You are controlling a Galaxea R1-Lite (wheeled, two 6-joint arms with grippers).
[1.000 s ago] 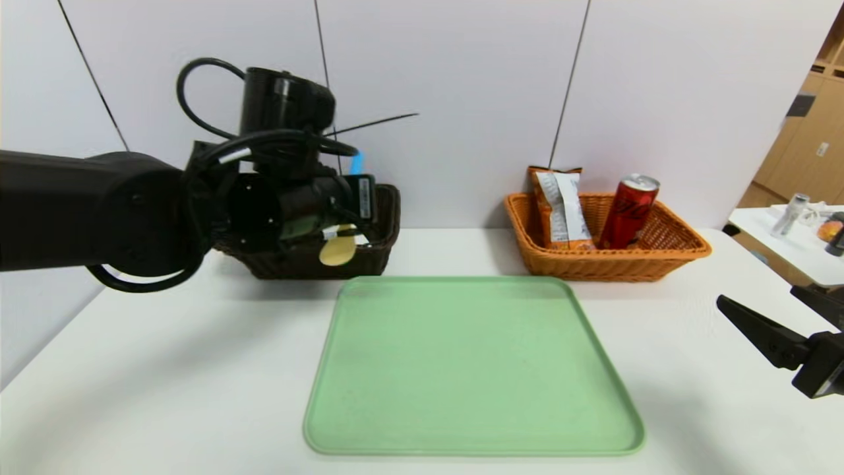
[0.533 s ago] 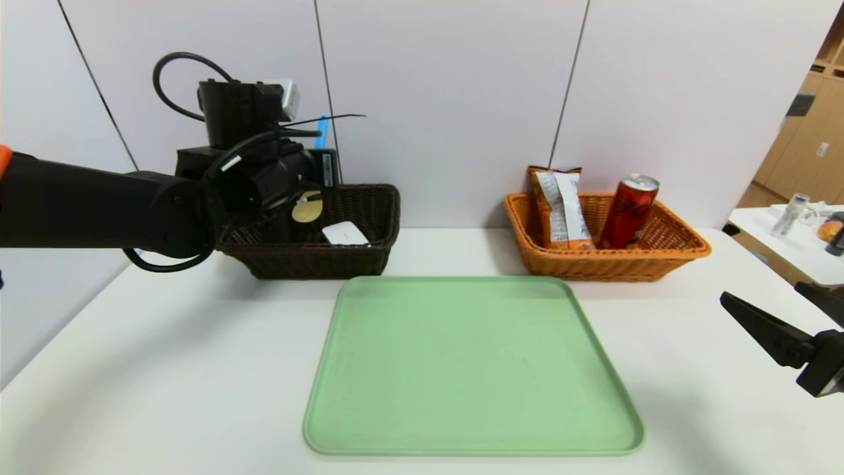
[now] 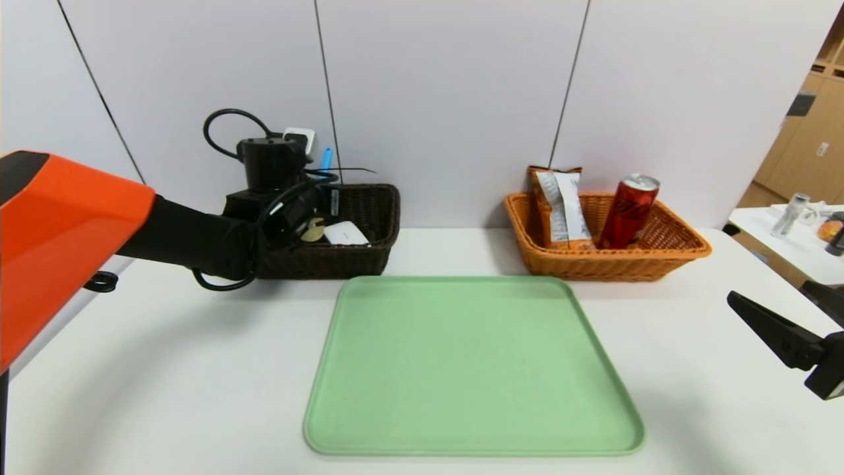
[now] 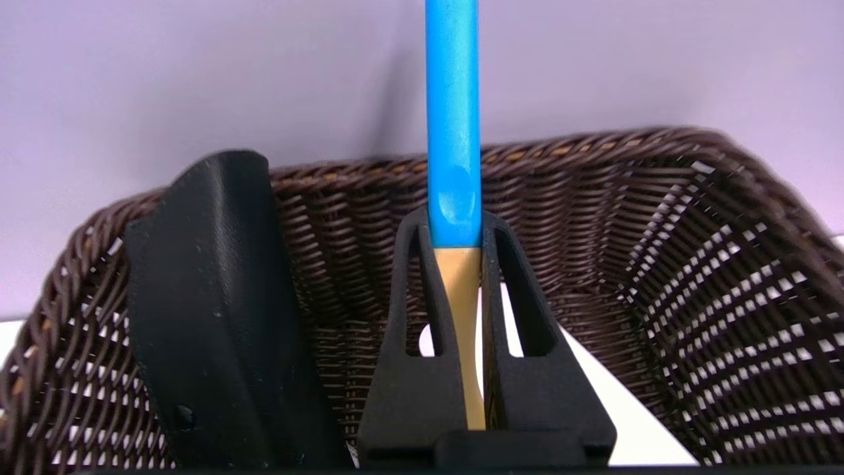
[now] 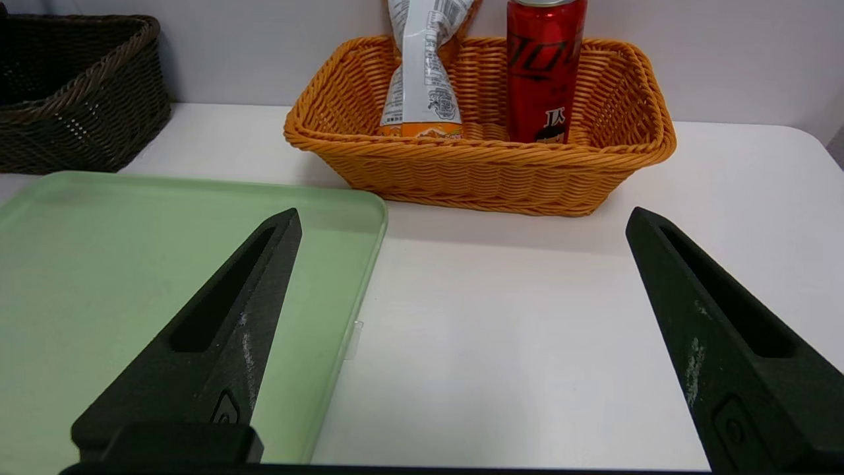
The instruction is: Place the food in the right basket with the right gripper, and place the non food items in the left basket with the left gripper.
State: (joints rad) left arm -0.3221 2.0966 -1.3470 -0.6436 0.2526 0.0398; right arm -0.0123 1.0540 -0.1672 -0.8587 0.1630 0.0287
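**Last item reaches the dark basket as sorting nears its end**

The white table (image 3: 165, 369) holds a green tray (image 3: 471, 369) at its centre, bare of anything to sort. At the far left stands the dark brown basket (image 3: 356, 260); at the far right the orange basket (image 3: 666, 254) already carries the food, a snack bag (image 3: 560, 211) and a red soda can (image 3: 630, 210) propped upright inside it.

The left arm, high over the near rim of the dark basket a second ago, has since reached farther and dropped lower, so that the left gripper (image 4: 455, 227) now sits inside the basket. Its jaws are clenched on the spoon (image 4: 452, 119) at the join of blue handle and yellow shaft, the handle pointing up past the far rim. Beside it in the basket lie a black case (image 4: 204, 310) and a white case (image 3: 345, 233).

The right gripper (image 5: 461, 224) hangs parked over the table's near right side, its jaws spread wide and holding nothing.

With the spoon lowered into place, only a release appears to remain before the sorting is complete.
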